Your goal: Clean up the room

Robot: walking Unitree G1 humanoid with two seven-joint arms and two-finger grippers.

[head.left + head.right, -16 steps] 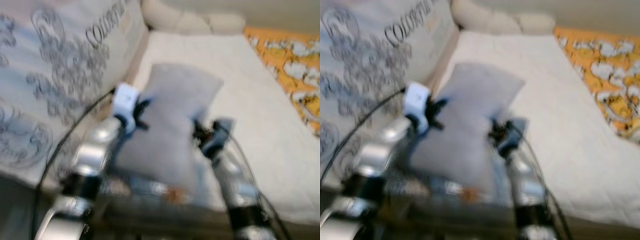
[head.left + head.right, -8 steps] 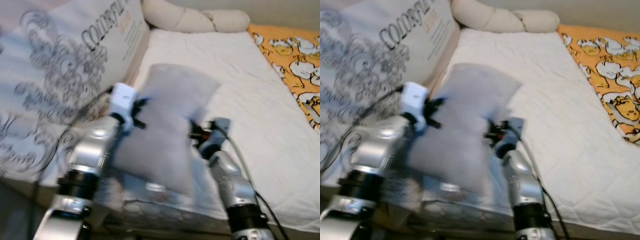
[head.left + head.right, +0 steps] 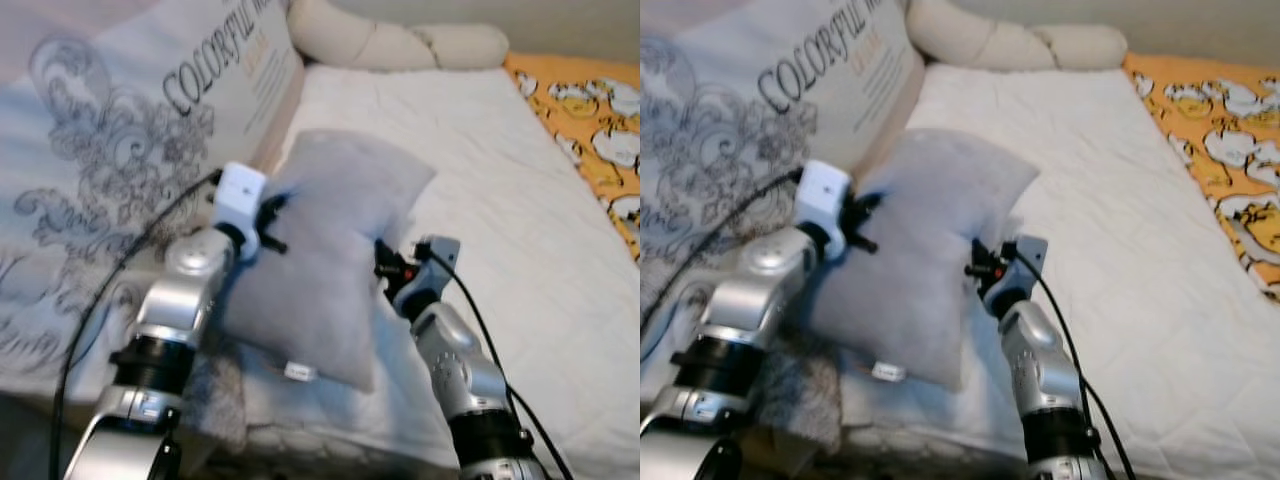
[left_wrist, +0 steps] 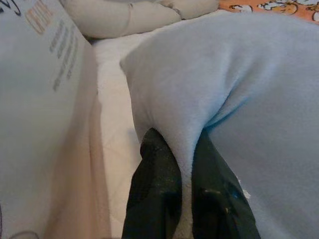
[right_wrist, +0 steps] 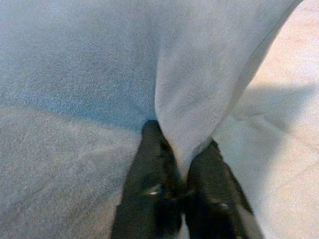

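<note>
White bed (image 3: 500, 160): grey pillow (image 3: 330, 250) pinched between left pincer (image 4: 185, 164) at 9 o'clock and right pincer (image 5: 182, 164) at 3 o'clock; view now sharper than before.

Soft pale grey pillow (image 3: 330, 250), plump, plain-covered, with a small white tag near its lower edge. Held up over the near edge of the white bed (image 3: 500, 150), long axis running away from the robot, upper corner pointing toward the far end. Pinched into folds on both sides, left edge and right edge each bunched between jaws.
</note>
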